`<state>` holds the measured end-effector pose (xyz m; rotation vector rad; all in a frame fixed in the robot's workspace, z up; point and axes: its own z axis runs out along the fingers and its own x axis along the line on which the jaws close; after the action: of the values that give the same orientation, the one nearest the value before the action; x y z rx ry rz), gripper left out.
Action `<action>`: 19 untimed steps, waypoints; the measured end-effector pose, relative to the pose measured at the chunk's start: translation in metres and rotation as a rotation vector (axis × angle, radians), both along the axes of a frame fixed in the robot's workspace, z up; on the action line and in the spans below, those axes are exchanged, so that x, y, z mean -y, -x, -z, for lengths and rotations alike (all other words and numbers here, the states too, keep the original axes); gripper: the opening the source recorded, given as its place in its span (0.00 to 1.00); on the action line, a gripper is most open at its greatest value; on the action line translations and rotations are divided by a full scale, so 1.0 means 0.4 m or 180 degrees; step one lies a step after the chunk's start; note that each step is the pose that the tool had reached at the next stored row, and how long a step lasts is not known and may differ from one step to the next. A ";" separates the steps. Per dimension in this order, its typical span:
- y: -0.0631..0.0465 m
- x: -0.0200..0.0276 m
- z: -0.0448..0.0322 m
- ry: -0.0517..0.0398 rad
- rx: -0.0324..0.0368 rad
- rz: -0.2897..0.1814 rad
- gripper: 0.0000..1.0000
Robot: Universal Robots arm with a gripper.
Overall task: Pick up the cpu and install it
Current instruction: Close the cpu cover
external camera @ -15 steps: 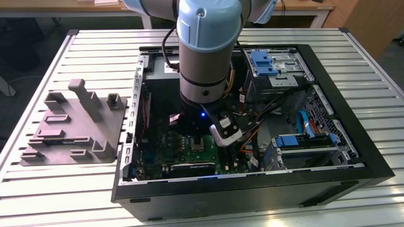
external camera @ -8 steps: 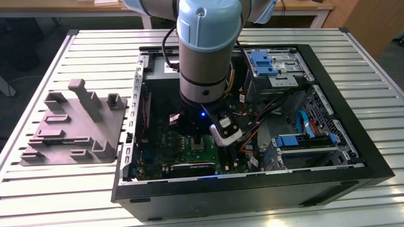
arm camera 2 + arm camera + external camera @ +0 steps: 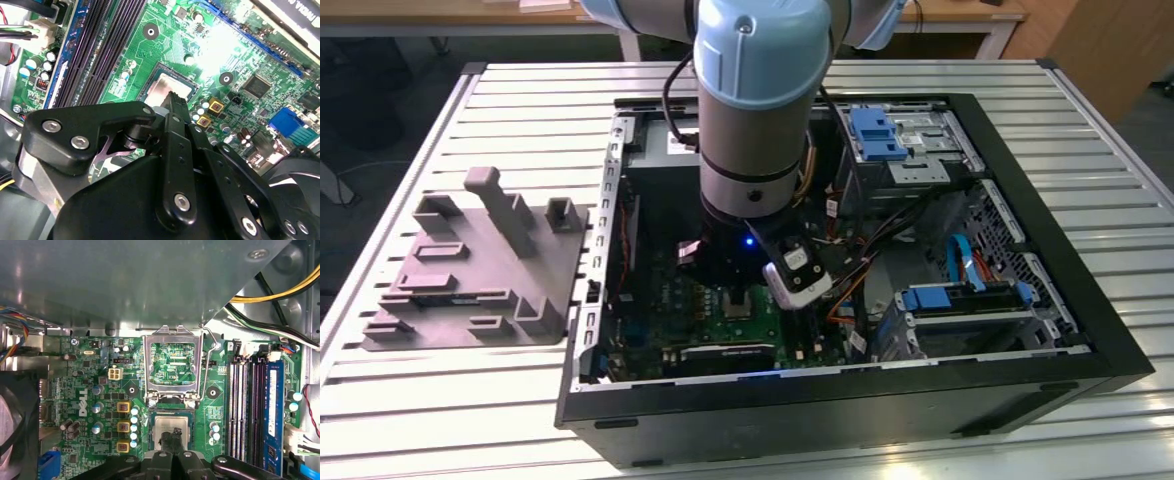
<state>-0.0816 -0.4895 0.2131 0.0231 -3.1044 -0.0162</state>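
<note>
The slatted table [image 3: 1121,150] carries an open black case [image 3: 854,410], with a grey fixture [image 3: 467,270] beside it on the exterior view's left. The arm [image 3: 754,110] reaches down into the case over the green motherboard [image 3: 85,390]. In both wrist views the cpu [image 3: 167,424] [image 3: 165,87], a small flat square with a pale silvery top, lies in its socket, next to the raised metal frame [image 3: 172,365]. The gripper [image 3: 172,438] [image 3: 175,97] sits over the cpu's middle, its fingers pressed together with no gap.

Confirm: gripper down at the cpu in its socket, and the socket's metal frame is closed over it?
Not closed: in the first wrist view the metal frame is flipped open, clear of the cpu; the gripper is down at the cpu.
</note>
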 end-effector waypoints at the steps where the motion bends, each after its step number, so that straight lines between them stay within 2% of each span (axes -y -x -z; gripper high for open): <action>1: 0.000 0.000 -0.004 0.0000 0.0000 0.0000 0.11; 5: 0.000 0.000 -0.032 -0.0001 0.0001 0.0000 0.11; 12: 0.000 0.000 -0.100 -0.0001 0.0000 0.0000 0.11; 19: 0.000 -0.001 -0.102 0.0002 0.0004 -0.0006 0.11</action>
<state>-0.0816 -0.4892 0.2540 0.0259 -3.1057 -0.0154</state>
